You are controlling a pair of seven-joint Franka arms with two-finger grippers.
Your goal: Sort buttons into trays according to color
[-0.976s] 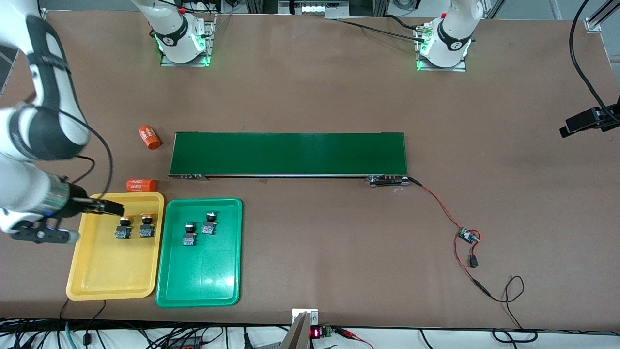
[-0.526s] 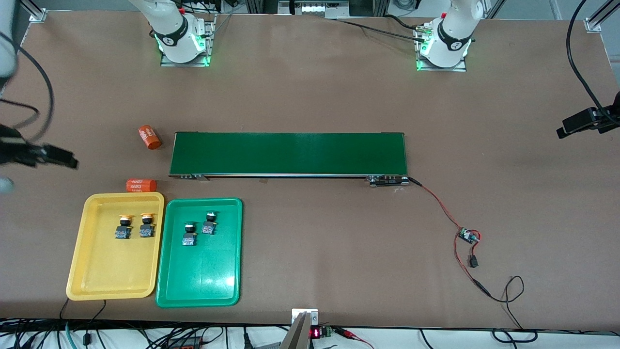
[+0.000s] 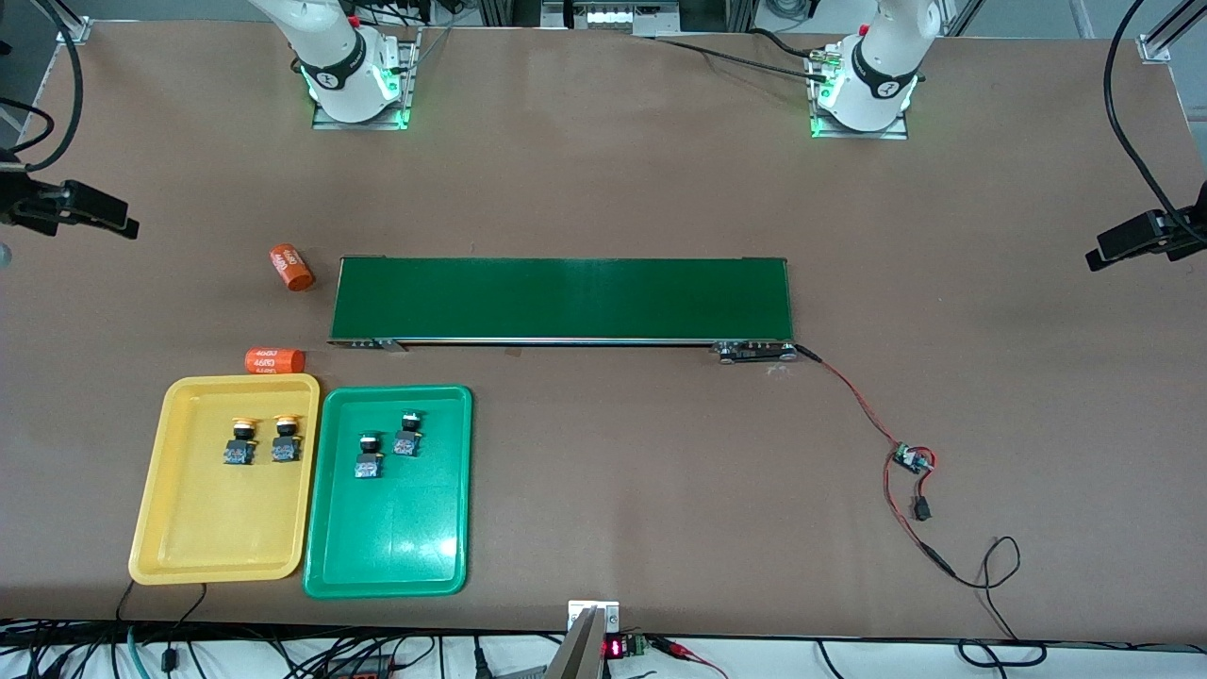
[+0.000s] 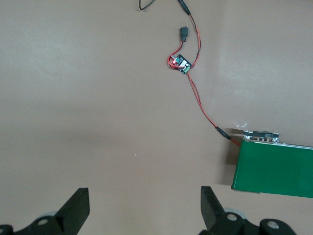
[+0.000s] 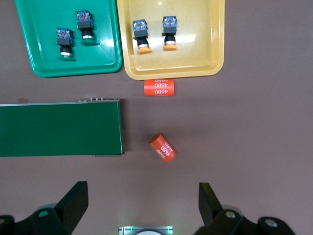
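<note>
Brown table (image 3: 603,170) is showing the right gripper (image 5: 142,200) having pulled away from the yellow tray (image 3: 179,547), jaws open; left gripper (image 4: 144,208) is waiting open-jawed; buttons (image 3: 240,443) are looking sorted.

- A brown table (image 3: 603,170) carries the whole setup.
- A long dark-green conveyor belt (image 3: 561,299) lies across its middle.
- Two orange cylinders (image 3: 290,267) (image 3: 274,360) rest off the belt's end toward the right arm.
- A yellow tray (image 3: 179,556) and a green tray (image 3: 387,575) sit side by side, nearer the front camera.
- A small circuit board (image 3: 911,459) on red wires lies toward the left arm's end.
</note>
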